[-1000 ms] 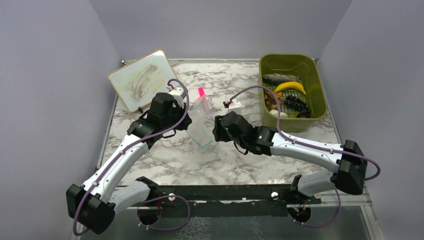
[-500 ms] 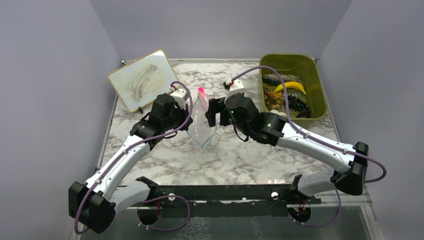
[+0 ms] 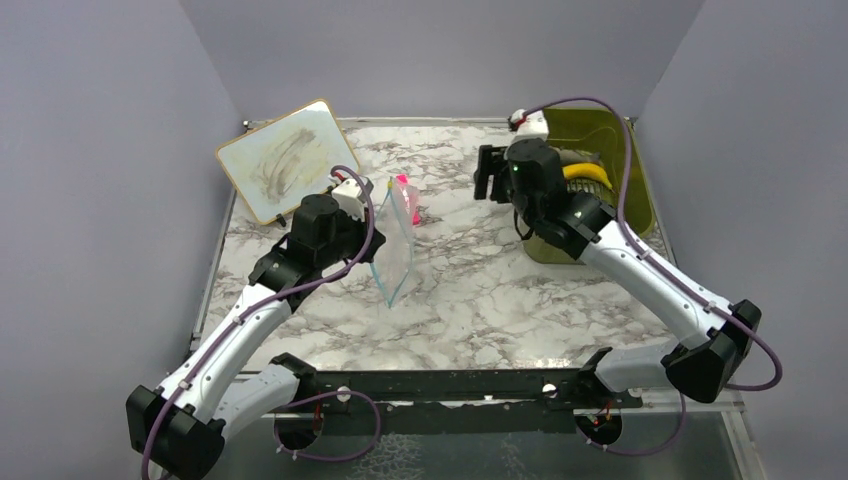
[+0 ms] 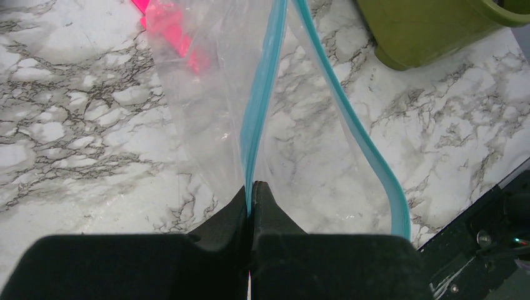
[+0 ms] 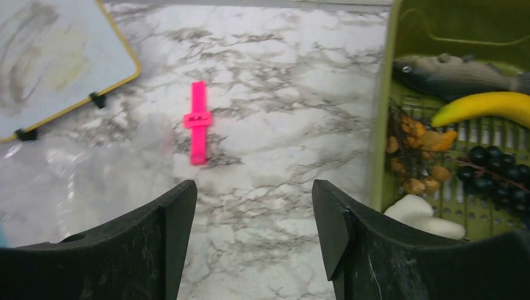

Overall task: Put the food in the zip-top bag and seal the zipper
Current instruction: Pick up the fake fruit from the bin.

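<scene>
The left gripper (image 4: 252,187) is clenched on the zip-top bag (image 4: 206,94), its matte black fingers pinching the zipper (image 4: 259,112), a thin blue-teal strip. From that pinch one strip runs straight towards 12 o'clock in the wrist view and the other curves down from near its top end to the right of the fingers, so the mouth gapes. The bag is clear, glossy, crinkled film. In the top view it stands on edge near the middle of the marbled table (image 3: 480,290).

A flat pink clip (image 5: 198,122) lies on the marble just beyond the bag, at its 12 o'clock.

The right gripper (image 5: 252,197) is released, its blunt jaws spread wide and holding nothing, over the marble at 9 o'clock of the olive-green bin (image 5: 381,125).

The food lies in that slotted bin at the table's 2 o'clock corner:
- a grey fish (image 5: 453,75)
- a smooth curved banana (image 5: 484,106)
- an orange piece (image 5: 440,139)
- knobbly brownish bits (image 5: 415,156)
- a beaded dark grape bunch (image 5: 494,169)
- a rounded white piece (image 5: 419,212)

A smeared whiteboard (image 3: 280,160) leans at 10 o'clock.
</scene>
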Action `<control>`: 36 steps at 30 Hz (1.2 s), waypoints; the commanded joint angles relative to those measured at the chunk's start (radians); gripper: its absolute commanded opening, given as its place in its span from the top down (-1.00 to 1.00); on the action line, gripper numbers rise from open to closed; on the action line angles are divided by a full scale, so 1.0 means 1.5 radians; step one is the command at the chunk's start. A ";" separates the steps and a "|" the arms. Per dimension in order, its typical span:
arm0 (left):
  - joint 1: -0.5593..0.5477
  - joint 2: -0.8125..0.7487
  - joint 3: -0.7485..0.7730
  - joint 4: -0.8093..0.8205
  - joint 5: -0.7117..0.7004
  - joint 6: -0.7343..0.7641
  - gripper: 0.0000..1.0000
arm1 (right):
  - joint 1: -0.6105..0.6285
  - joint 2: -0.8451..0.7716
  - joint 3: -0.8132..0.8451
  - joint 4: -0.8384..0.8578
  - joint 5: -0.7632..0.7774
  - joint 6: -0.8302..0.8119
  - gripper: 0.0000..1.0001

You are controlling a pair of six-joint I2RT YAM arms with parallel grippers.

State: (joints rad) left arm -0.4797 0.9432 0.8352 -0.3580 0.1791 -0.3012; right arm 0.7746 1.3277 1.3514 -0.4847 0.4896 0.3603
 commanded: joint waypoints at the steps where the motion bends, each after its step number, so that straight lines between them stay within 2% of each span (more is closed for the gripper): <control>1: 0.000 -0.016 -0.007 0.021 0.003 -0.011 1.00 | -0.099 0.007 0.027 -0.019 -0.047 -0.036 -0.34; 5: 0.001 -0.011 -0.011 0.022 0.026 -0.001 1.00 | -0.218 0.027 0.032 -0.022 -0.133 -0.034 -0.32; 8: 0.002 -0.006 -0.009 0.020 0.034 0.008 1.00 | -0.288 0.056 0.043 -0.044 -0.154 -0.022 -0.28; 13: 0.001 -0.022 -0.007 0.021 0.023 0.008 1.00 | -0.367 0.115 0.029 -0.034 -0.216 -0.030 -0.24; 21: 0.001 -0.039 -0.008 0.017 -0.010 0.009 1.00 | -0.420 0.223 0.045 -0.006 -0.251 -0.058 -0.20; 24: 0.001 -0.051 -0.009 0.018 -0.021 0.013 1.00 | -0.431 0.260 0.050 -0.012 -0.235 -0.044 -0.18; 30: 0.002 -0.064 -0.011 0.018 -0.032 0.017 1.00 | -0.445 0.344 0.107 -0.071 -0.186 0.075 -0.13; 36: 0.001 -0.074 -0.013 0.019 -0.040 0.018 1.00 | -0.448 0.394 0.135 -0.081 -0.186 0.160 -0.19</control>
State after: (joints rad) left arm -0.4797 0.8547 0.8253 -0.3489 0.1467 -0.2890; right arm 0.1089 1.8877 1.5162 -0.5797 0.1802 0.4850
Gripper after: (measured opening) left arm 0.011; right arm 0.590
